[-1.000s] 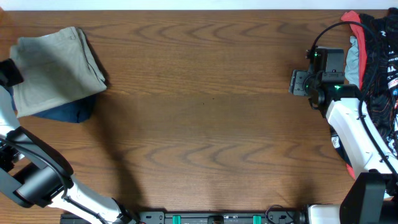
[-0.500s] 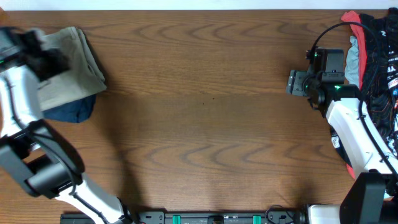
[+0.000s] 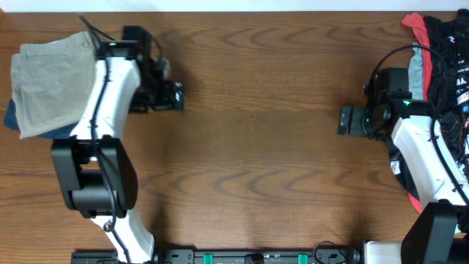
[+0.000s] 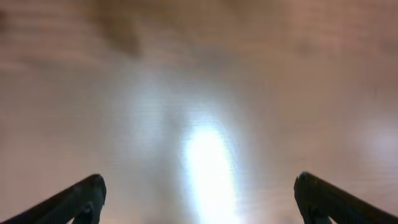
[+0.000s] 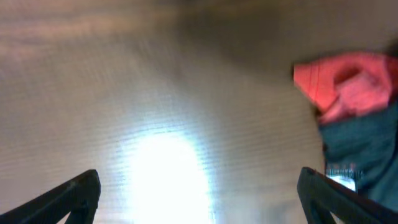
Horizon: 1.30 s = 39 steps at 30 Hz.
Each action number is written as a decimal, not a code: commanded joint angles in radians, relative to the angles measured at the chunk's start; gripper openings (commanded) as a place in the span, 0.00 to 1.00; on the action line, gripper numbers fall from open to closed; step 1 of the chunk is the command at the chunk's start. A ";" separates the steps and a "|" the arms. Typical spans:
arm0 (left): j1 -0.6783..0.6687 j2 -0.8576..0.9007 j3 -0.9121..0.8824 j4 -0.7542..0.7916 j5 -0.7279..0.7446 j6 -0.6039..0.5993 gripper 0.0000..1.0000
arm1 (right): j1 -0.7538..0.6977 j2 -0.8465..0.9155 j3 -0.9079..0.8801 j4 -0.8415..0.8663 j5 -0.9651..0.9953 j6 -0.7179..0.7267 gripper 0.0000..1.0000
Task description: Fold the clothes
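Observation:
Folded khaki-beige shorts [image 3: 51, 84] lie at the far left of the table on top of a dark blue denim garment [image 3: 10, 117] whose edge peeks out. My left gripper [image 3: 174, 96] is open and empty over bare wood to the right of the shorts; its wrist view shows only blurred wood between the fingertips [image 4: 199, 193]. A pile of red, black and pale-blue garments [image 3: 440, 51] lies at the far right. My right gripper [image 3: 344, 121] is open and empty over bare wood left of the pile. Red and dark cloth [image 5: 351, 93] shows at the right of the right wrist view.
The wooden table [image 3: 249, 169] spans the overhead view. Dark equipment [image 3: 256, 257] runs along the table's front edge. Cables [image 3: 385, 44] trail from the right arm near the pile.
My left arm has swung from the far left edge across the folded shorts to the wood on their right. The shorts stack stayed in place. My right gripper moved a little toward the front.

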 commanded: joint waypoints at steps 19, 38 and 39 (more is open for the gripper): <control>-0.150 -0.457 -0.212 -0.050 -0.184 -0.218 0.98 | -0.003 -0.176 0.003 -0.095 -0.181 -0.051 0.99; -0.164 -1.125 -0.686 0.313 -0.233 -0.219 0.98 | 0.004 -0.687 -0.252 0.075 -0.167 -0.044 0.99; -0.164 -1.124 -0.686 0.312 -0.233 -0.219 0.98 | 0.004 -0.687 -0.252 0.069 -0.167 -0.044 0.99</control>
